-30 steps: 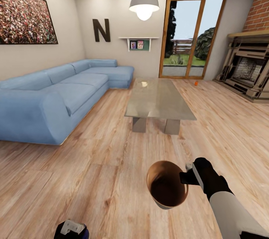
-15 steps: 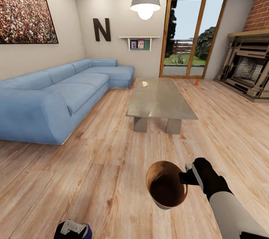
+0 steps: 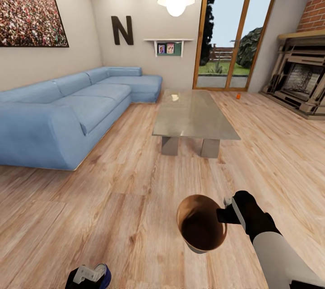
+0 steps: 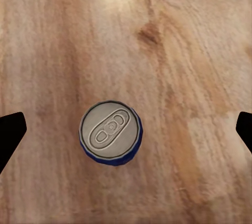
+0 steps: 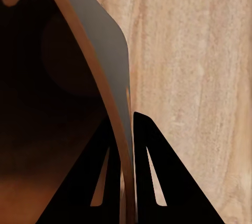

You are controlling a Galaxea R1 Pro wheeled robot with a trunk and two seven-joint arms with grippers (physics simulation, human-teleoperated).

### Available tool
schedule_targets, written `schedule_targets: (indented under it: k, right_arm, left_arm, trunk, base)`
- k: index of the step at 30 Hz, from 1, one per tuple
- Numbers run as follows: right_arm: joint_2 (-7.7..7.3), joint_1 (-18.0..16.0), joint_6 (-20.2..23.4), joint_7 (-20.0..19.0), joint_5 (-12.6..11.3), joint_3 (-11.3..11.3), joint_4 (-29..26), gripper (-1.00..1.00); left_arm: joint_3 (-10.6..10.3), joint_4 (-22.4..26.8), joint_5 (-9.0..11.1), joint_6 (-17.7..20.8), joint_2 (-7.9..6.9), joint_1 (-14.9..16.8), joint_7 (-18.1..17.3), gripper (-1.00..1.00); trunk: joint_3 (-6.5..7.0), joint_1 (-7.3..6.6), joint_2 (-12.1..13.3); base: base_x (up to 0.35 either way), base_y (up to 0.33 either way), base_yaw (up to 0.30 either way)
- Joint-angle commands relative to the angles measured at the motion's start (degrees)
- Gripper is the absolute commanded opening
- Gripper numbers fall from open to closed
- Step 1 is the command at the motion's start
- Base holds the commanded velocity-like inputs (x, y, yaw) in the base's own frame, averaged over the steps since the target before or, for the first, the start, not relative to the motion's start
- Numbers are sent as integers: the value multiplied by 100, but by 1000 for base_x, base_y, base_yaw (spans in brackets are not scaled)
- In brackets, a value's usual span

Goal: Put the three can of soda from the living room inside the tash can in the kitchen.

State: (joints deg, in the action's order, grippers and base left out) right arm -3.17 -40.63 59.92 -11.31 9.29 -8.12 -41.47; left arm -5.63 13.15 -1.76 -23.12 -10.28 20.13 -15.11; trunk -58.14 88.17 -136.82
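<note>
I see a light, matt wooden plank floor (image 3: 113,198) with clear grain. The dark blue soda can (image 4: 111,133) has a dull grey metal top. The round bin (image 3: 201,228) looks smooth copper-brown inside.

We see the trash can (image 3: 201,226), a small round tapered bin, copper-brown inside and greyish outside, held off the wood floor by its rim, its mouth tilted toward us. Our blue soda can (image 4: 111,133) stands upright on the floor, pale top with its pull tab facing up. An orange can (image 3: 238,96) sits far off on the floor near the glass doors.
</note>
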Motion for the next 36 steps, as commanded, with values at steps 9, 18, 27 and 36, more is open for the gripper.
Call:
schedule_targets:
  k: [9,18,27,36]
  right_arm:
    - [1,2,8,-21,-147,-4,-2,-100]
    - [1,3,8,-20,-147,-6,-2,-100]
    - [1,11,8,-20,-147,-4,-2,-100]
    - [1,13,8,-20,-147,-6,-2,-100]
  left_arm:
    - [0,2,0,0,0,0,-17,100]
    - [-5,-1,0,0,0,0,-35,100]
    - [-8,-5,0,0,0,0,-32,100]
    - [-4,1,-5,0,0,0,-33,100]
  trunk:
    - [-31,-1,-1]
    - [-32,-1,-1]
    - [-140,131,-241]
    - [-284,285,-522]
  base:
    - [89,48,0]
    - [35,21,0]
    - [1,1,0]
    - [0,0,0]
